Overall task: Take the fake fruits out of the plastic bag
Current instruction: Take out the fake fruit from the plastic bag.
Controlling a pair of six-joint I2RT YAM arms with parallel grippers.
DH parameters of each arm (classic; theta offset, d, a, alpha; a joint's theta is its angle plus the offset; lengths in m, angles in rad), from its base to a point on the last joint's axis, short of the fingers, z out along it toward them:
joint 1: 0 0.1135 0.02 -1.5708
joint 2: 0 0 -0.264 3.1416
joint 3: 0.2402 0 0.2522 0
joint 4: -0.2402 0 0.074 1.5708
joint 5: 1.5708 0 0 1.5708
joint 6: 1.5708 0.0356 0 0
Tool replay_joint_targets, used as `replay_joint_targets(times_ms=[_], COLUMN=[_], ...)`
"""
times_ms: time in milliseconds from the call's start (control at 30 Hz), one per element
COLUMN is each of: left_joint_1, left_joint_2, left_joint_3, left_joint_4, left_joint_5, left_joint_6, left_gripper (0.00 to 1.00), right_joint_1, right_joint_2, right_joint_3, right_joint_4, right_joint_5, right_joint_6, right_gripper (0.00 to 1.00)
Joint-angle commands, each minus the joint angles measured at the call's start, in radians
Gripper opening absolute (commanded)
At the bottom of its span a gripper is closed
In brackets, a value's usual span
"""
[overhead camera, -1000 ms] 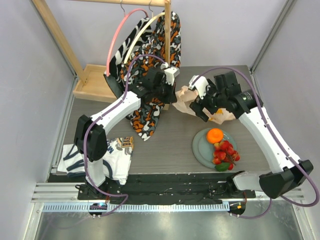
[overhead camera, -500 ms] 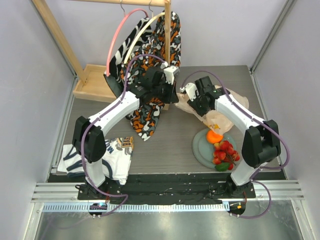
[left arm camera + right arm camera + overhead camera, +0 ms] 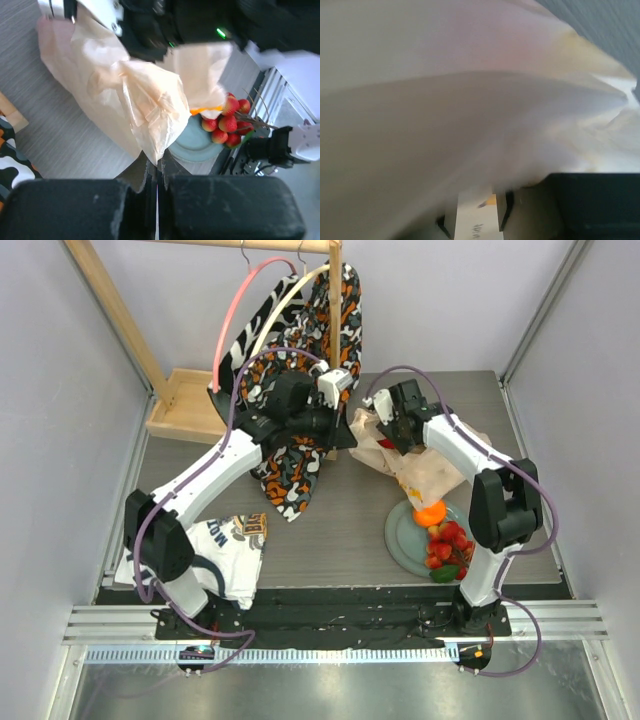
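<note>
The plastic bag (image 3: 425, 468) lies crumpled on the table behind the grey-green plate (image 3: 400, 540). My left gripper (image 3: 347, 432) is shut on the bag's left edge, and the film is pinched between its fingers (image 3: 172, 170) and held up. My right gripper (image 3: 392, 432) reaches into the bag's mouth. In the right wrist view the bag's film (image 3: 470, 100) covers almost everything, so how the jaws stand stays hidden. A speck of red (image 3: 387, 443) shows beside that gripper. An orange (image 3: 430, 512) and a red berry cluster (image 3: 448, 543) rest on the plate (image 3: 197, 145).
The orange-black-white patterned cloth (image 3: 295, 465) hangs from a wooden rack (image 3: 335, 300) just left of the bag. The rack's wooden base (image 3: 185, 405) sits at the back left. A white and navy shirt (image 3: 200, 555) lies at the front left.
My right arm has come down from over the bag and pushed its gripper into the mouth. The left gripper has kept its hold on the bag's edge.
</note>
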Motion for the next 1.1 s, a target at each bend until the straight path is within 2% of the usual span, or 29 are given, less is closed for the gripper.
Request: replay_joint_targets(times_ms=[0,167,267,333,500,633,800,967,1033,1067], left_joint_1=[-0.002,-0.004,-0.007,-0.010,-0.011,-0.011,-0.013,-0.014,-0.016,-0.019], left_joint_2=[-0.073,-0.093,-0.090,-0.077,-0.042,-0.010,0.008,0.021,0.025,0.031], left_joint_3=[-0.054,-0.114,-0.138,-0.142,-0.105,-0.062,-0.034,-0.036,-0.031,-0.030], left_joint_4=[0.009,0.011,0.028,0.032,0.042,0.036,0.028,0.020,0.019,0.014], left_joint_5=[0.058,0.091,0.089,0.086,0.083,0.084,0.098,0.103,0.095,0.092], left_joint_6=[0.026,0.051,0.043,0.047,0.042,0.046,0.048,0.053,0.057,0.063], left_gripper=[0.00,0.00,0.00,0.00,0.00,0.00,0.00,0.00,0.00,0.00], right_joint_1=[-0.115,-0.190,-0.187,-0.183,-0.170,-0.169,-0.169,-0.175,-0.184,-0.187], right_joint_2=[0.034,0.066,0.056,0.053,0.105,0.181,0.280,0.424,0.467,0.471], right_joint_3=[0.074,0.123,0.131,0.134,0.172,0.243,0.359,0.469,0.502,0.535], right_joint_4=[0.002,-0.045,-0.062,-0.064,-0.061,-0.055,-0.042,-0.052,-0.061,-0.070], right_joint_5=[0.078,0.070,-0.015,-0.078,-0.108,-0.079,-0.054,-0.103,-0.108,-0.143], right_joint_6=[0.021,0.016,0.033,0.056,0.097,0.125,0.130,0.133,0.127,0.120], right_gripper=[0.36,0.41,0.47,0.57,0.78,0.87,0.90,0.88,0.78,0.63])
